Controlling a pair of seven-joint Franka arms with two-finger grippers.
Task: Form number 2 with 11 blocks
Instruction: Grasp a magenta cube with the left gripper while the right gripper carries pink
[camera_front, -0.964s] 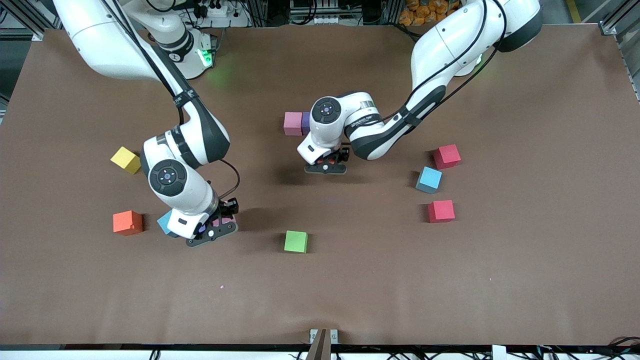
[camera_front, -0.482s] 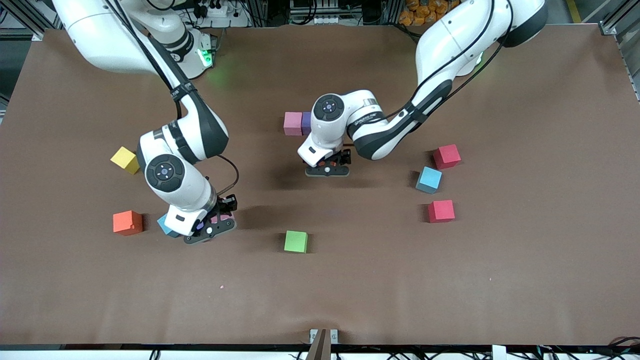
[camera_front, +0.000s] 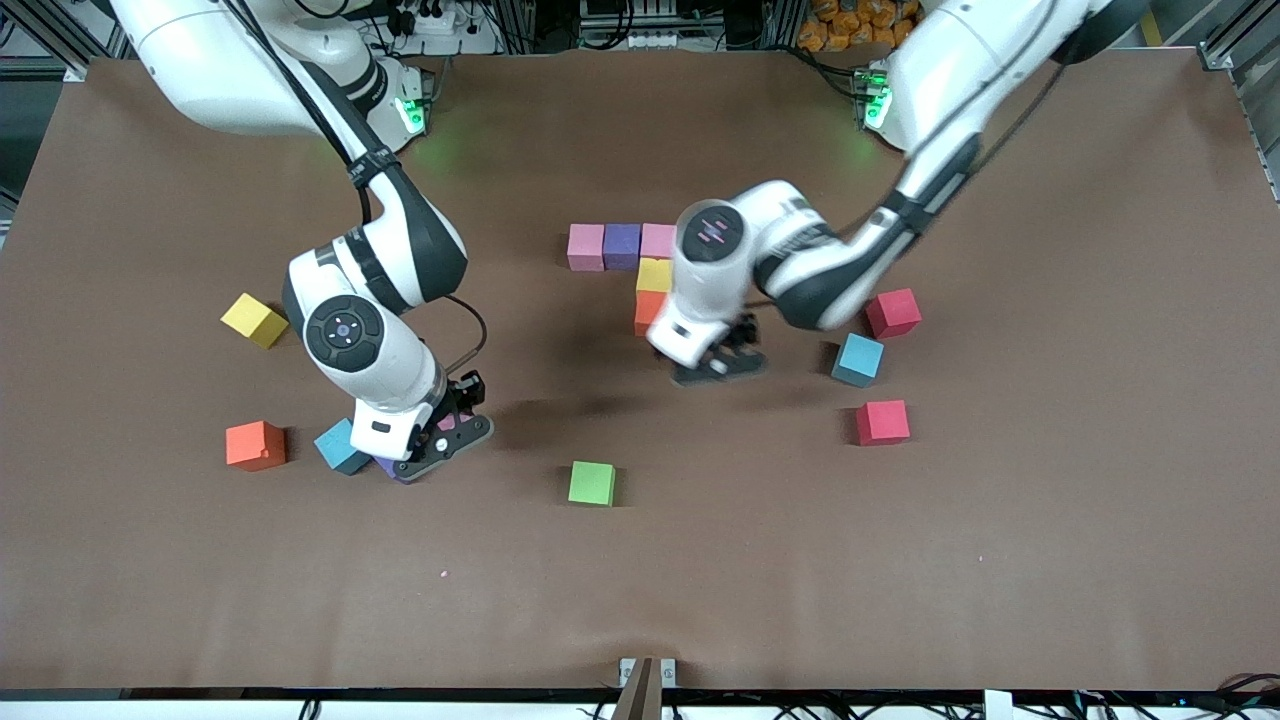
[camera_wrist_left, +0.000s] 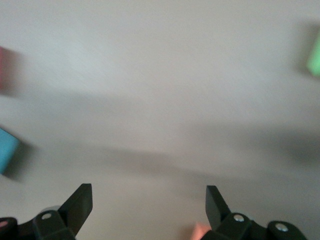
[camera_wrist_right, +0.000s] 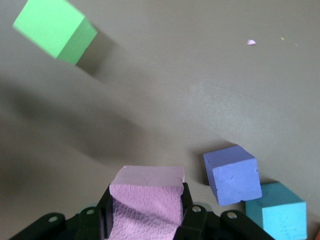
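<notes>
five blocks (camera_front: 640, 262) joined, eight scattered

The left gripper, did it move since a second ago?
Yes. The left gripper, open and empty, slid from beside the pink block toward the left arm's end, closer to the light blue block.
</notes>
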